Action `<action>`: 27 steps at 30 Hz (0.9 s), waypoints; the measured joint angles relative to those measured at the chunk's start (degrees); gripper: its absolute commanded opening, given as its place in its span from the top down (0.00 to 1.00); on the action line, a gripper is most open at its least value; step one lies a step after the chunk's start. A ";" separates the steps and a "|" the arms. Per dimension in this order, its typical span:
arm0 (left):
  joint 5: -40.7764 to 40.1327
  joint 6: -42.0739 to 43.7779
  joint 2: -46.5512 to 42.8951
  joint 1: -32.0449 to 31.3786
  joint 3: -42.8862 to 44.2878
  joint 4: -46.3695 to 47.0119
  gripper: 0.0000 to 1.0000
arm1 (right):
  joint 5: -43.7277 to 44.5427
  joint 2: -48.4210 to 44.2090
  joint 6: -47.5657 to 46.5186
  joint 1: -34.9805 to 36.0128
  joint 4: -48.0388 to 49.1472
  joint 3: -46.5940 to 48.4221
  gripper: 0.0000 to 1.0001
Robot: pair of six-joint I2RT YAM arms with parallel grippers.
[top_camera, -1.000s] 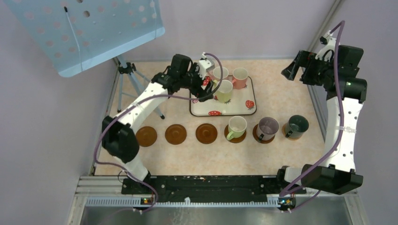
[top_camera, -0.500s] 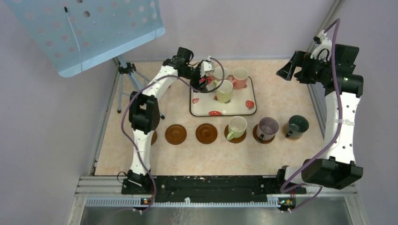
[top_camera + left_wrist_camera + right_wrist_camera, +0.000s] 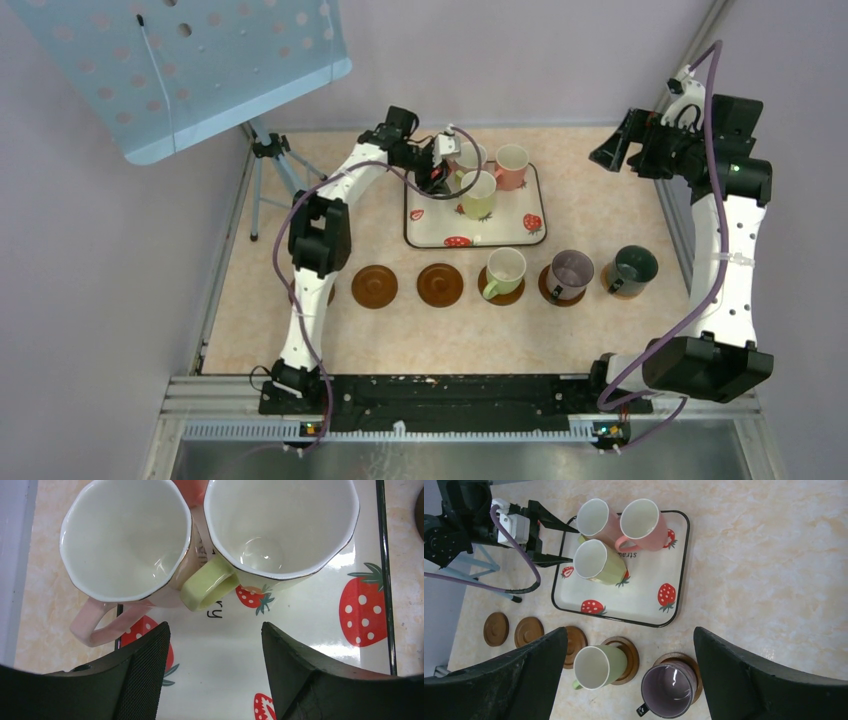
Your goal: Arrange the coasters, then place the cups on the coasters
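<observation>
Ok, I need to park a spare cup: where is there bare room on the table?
Bare tabletop lies right of the tray, toward the right arm, and in the strip nearer than the coaster row. The tray's near half is free too. Crowded: its far half, where three cups bunch by the left gripper.
</observation>
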 measured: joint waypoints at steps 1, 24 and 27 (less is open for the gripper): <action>0.31 0.02 0.20 0.00 0.04 0.26 0.28 | 0.11 0.00 0.00 0.00 0.00 0.00 0.06; 2.80 3.43 0.48 -1.92 0.02 0.98 0.48 | 1.79 0.07 -0.46 0.00 0.37 -0.37 0.06; 2.97 3.74 -0.28 -1.95 -2.14 0.48 0.52 | 1.79 0.07 -0.46 0.00 0.39 -0.37 0.06</action>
